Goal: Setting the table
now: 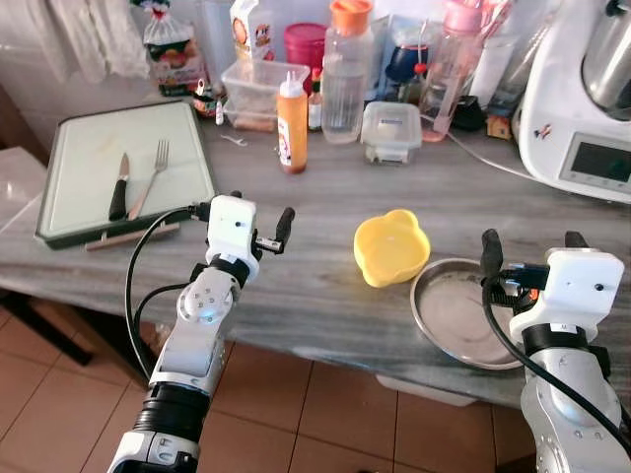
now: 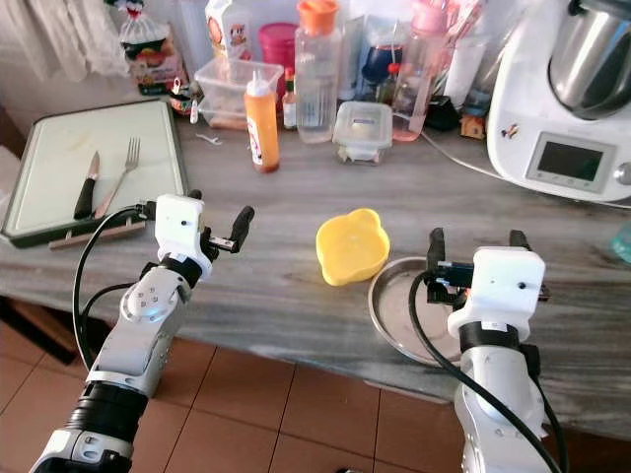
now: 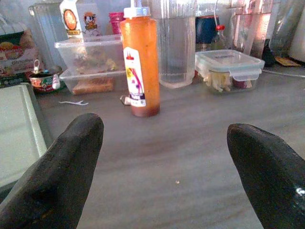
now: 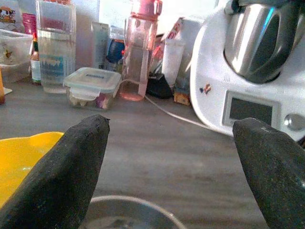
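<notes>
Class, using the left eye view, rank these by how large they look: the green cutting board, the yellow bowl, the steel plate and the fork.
1. Green cutting board
2. Steel plate
3. Yellow bowl
4. Fork
The plate lies nearer the camera than the bowl, so their order is unsure.

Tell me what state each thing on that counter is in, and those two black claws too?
Left gripper: fingers open, holding nothing.
Right gripper: fingers open, above the metal plate.
Yellow bowl: upright, empty.
Metal plate: flat, empty.
Sauce bottle: upright, capped.
Lidded container: closed.
Knife and fork: lying on the tray.
</notes>
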You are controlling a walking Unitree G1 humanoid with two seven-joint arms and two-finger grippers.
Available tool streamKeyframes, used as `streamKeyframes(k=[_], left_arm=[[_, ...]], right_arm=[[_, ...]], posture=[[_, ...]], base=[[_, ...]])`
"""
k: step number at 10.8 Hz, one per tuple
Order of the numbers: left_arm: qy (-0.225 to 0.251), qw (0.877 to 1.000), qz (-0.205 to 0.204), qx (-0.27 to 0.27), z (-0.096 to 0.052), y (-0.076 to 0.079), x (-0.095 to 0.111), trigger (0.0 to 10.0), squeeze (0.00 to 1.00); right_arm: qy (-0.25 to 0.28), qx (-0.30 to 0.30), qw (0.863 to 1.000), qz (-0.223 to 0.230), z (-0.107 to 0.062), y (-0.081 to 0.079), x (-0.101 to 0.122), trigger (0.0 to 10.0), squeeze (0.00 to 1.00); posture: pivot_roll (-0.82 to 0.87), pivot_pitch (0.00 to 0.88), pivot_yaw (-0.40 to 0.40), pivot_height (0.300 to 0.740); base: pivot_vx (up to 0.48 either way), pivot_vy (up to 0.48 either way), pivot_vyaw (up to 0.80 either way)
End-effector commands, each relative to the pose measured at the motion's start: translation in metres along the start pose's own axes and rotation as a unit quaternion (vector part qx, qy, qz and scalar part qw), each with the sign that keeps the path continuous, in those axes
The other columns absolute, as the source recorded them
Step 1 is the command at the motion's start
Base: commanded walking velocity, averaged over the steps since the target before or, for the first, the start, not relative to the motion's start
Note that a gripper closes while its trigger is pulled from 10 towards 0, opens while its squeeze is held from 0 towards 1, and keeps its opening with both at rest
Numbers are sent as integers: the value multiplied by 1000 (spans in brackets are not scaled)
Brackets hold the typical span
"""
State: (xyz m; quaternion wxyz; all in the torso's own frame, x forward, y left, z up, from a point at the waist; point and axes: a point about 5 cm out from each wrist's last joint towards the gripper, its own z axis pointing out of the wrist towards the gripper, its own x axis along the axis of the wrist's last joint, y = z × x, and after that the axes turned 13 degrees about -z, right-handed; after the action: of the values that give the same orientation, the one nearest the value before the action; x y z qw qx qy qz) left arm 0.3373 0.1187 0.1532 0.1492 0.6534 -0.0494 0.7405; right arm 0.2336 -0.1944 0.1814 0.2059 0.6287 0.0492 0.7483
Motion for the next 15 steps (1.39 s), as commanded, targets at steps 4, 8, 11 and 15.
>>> streamKeyframes(k=[4, 8, 11, 15], left_arm=[[-4, 1000, 2, -1, 3, 0, 0, 10000, 0], [-6, 1000, 1, -2, 3, 0, -1, 10000, 0], [-7, 1000, 4, -2, 3, -3, 0, 10000, 0], [-37, 998, 42, -3, -26, -22, -13, 10000, 0]], right_arm=[[-5, -6, 1000, 12, -2, 3, 0, 10000, 522], [-7, -7, 1000, 15, -1, 3, 0, 10000, 518], [-6, -5, 1000, 12, -1, 4, 0, 10000, 518], [-14, 15, 1000, 15, -4, -2, -6, 10000, 522]], posture=[[28, 80, 10, 740], [28, 79, 10, 740], [29, 78, 7, 740], [57, 92, -11, 740]], base=[[-285, 0, 0], [-295, 0, 0], [-295, 0, 0], [-293, 0, 0]])
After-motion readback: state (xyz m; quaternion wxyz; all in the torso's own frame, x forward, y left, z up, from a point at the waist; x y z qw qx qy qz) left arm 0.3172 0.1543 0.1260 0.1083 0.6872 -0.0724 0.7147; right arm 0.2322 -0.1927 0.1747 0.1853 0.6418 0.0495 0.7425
